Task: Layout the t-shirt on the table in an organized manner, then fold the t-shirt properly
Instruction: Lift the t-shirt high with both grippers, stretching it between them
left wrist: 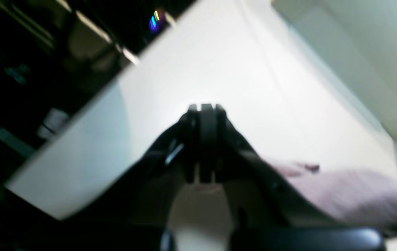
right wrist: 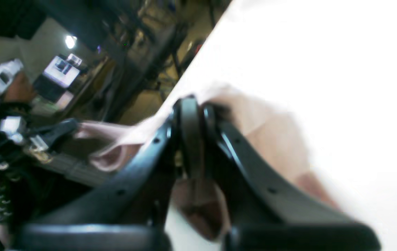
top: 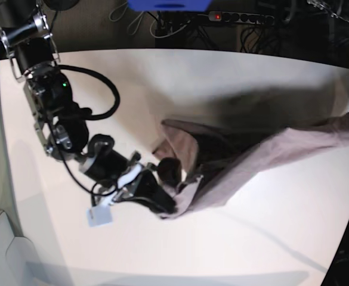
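- Mauve-pink cotton, the short-sleeved t-shirt [top: 252, 158] is held bunched and stretched between the grippers above the smooth white tabletop [top: 162, 77]. In the base view its long axis runs from a crumpled lower end near the table's middle up and away to that view's right edge, where the cloth passes out of sight.
- Right gripper [top: 169, 205], black and on the base view's left, sits at that crumpled lower end. Its jaws are pressed together, and in the right wrist view [right wrist: 193, 104] pink fabric shows at and around the tips, so it appears to be pinching a fold of the shirt.
- Left gripper [left wrist: 206, 108] has its jaws closed with no cloth visible between them in its wrist view. It hovers over bare white table, and the shirt [left wrist: 355, 198] shows to the lower right of that frame, its far end held at the tips. The arm itself cannot be made out in the base view.
- My reading is that laying out is under way and folding has not begun.
- The coming move turns on the shirt running away from the right gripper toward the left arm's side. The right arm holds the near end, while the far end is already held by the left arm.
- Pulling along that axis would probably spread the cloth; the motion blur leaves the exact grip point uncertain.
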Tool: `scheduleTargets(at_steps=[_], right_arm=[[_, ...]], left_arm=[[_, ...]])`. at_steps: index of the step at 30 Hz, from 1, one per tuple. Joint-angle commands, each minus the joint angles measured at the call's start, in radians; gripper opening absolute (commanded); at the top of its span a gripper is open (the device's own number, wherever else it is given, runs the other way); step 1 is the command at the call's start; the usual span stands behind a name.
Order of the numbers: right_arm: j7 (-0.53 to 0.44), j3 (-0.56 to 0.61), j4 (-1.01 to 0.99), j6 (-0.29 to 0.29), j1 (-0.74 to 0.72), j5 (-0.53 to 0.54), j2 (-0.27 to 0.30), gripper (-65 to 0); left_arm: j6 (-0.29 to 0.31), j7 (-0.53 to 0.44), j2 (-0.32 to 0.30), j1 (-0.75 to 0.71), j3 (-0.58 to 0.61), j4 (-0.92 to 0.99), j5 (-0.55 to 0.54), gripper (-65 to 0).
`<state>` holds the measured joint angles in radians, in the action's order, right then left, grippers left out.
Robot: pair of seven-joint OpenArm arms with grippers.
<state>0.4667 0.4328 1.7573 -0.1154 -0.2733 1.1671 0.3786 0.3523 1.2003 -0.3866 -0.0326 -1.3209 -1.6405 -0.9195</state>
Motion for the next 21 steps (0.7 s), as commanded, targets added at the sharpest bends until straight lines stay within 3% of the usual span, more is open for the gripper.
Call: scheduleTargets(at_steps=[1, 7, 21], right_arm=[[-0.026, -0.018, 0.042, -0.014, -0.021, 0.026, 0.016, -65.0], [-0.030, -0.075, 0.097, -0.014, 0.049, 0.026, 0.086, -65.0], [-0.033, -0.259, 0.080, -0.019, 0.079, 0.027, 0.153, -65.0]], left_arm=[[0.003, -0.023, -0.036, 0.009, -0.010, -0.019, -0.019, -64.7], [0.003, -0.023, -0.048, 0.009, -0.012, -0.019, -0.019, -64.7], [0.001, -0.021, -0.048, 0.073, 0.027, -0.010, -0.019, -64.7]])
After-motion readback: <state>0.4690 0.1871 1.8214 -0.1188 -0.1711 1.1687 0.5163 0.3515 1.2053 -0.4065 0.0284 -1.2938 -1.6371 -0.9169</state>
